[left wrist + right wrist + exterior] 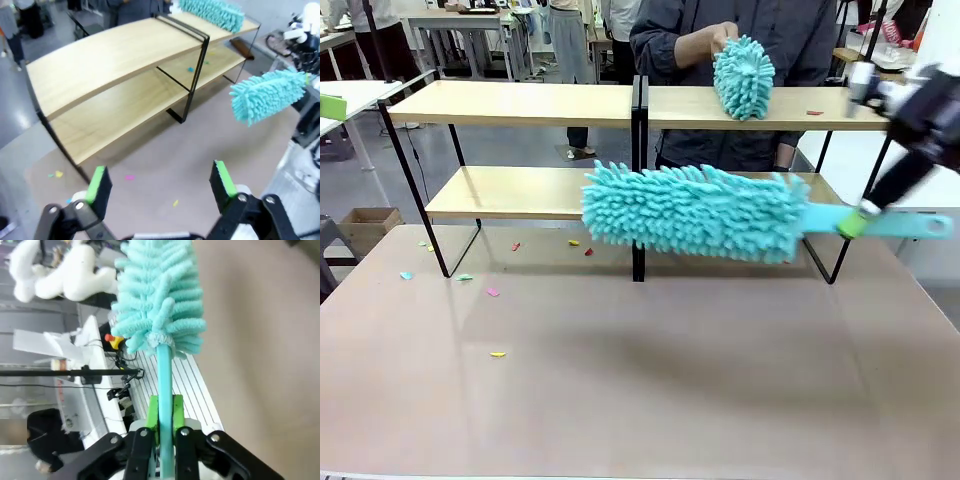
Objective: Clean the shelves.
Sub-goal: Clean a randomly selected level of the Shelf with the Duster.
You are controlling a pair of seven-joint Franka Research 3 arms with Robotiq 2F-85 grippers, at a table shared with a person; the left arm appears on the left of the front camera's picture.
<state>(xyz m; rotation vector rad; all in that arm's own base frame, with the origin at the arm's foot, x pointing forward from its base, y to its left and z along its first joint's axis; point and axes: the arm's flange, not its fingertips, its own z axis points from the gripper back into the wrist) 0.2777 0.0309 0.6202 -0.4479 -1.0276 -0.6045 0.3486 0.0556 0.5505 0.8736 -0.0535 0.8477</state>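
The shelves (520,103) stand across the far half of the table, two light boards in a black frame; the left wrist view looks down on the shelves (115,55). My right gripper (855,222) is shut on the handle of a turquoise fluffy duster (695,212), whose head hangs in front of the lower right board. The right wrist view shows that duster (160,295) rising from my shut right gripper (165,412). A person's hand (720,40) holds a second turquoise duster (743,78) on the top right board. My left gripper (159,187) hovers open over the tabletop, nothing between its fingers.
Small coloured paper scraps (495,292) lie on the beige tabletop in front of the left half of the rack, and a red scrap (814,113) lies on the top right board. A cardboard box (365,225) sits on the floor at left.
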